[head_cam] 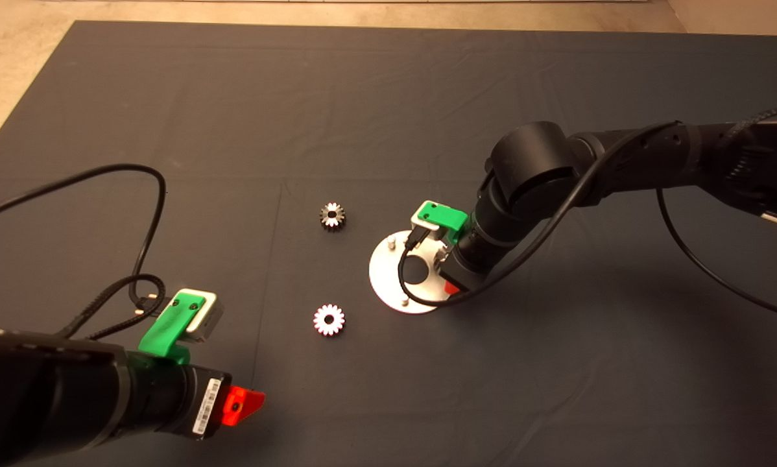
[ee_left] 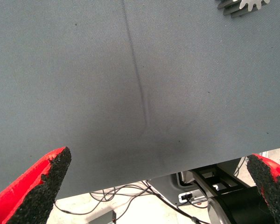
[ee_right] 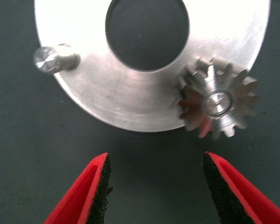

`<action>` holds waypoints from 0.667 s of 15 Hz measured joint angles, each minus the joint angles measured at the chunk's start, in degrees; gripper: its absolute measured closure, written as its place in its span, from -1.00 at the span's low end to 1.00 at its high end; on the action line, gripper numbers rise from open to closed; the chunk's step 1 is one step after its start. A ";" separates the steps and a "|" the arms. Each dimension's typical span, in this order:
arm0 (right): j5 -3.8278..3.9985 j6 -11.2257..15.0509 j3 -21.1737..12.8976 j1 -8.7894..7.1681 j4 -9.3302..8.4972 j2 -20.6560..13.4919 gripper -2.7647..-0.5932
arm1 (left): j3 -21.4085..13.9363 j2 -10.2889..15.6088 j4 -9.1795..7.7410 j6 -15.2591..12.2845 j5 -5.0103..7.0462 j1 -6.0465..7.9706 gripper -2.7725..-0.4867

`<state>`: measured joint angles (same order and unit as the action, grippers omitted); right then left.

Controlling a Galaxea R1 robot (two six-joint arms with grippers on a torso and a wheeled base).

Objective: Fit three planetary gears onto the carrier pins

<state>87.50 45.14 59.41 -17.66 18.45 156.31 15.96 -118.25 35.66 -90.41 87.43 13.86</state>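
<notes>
The shiny round disc [head_cam: 388,280] lies on the mat right of centre. My right gripper [head_cam: 451,286] hovers over its right edge. In the right wrist view the gripper [ee_right: 154,186] is open and empty. One planetary gear [ee_right: 218,103] sits on a carrier pin at the disc's [ee_right: 126,100] rim, just ahead of the fingers. Another pin [ee_right: 49,59] stands bare. Two bare pins [head_cam: 391,242] show in the head view. Two more gears lie loose on the mat, one [head_cam: 332,215] left of the disc and one [head_cam: 329,320] nearer the front. My left gripper [head_cam: 246,402] waits, open, at the lower left.
The left wrist view shows the left gripper [ee_left: 154,186] wide open over bare mat, with the front gear's edge [ee_left: 242,5] in the corner. Beyond the mat's edge are cables and a frame on the floor [ee_left: 196,186]. A black cable [head_cam: 145,214] loops over the mat at left.
</notes>
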 joint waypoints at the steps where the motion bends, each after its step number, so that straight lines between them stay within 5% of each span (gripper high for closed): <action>1: -0.02 0.62 -0.91 0.00 -0.52 -0.30 0.22 | 0.00 0.00 0.00 -0.01 0.00 0.01 -0.98; 5: -0.05 2.67 -6.48 -0.11 -3.42 -4.70 0.22 | 0.02 -0.02 0.00 0.00 0.00 0.00 -0.98; 10: 0.23 7.37 -20.56 -0.11 -5.01 -15.52 0.22 | 0.02 -0.85 0.00 0.02 0.00 0.02 -0.98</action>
<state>87.74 52.51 38.85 -17.77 13.45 140.79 15.98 -119.10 35.66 -90.38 87.43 13.89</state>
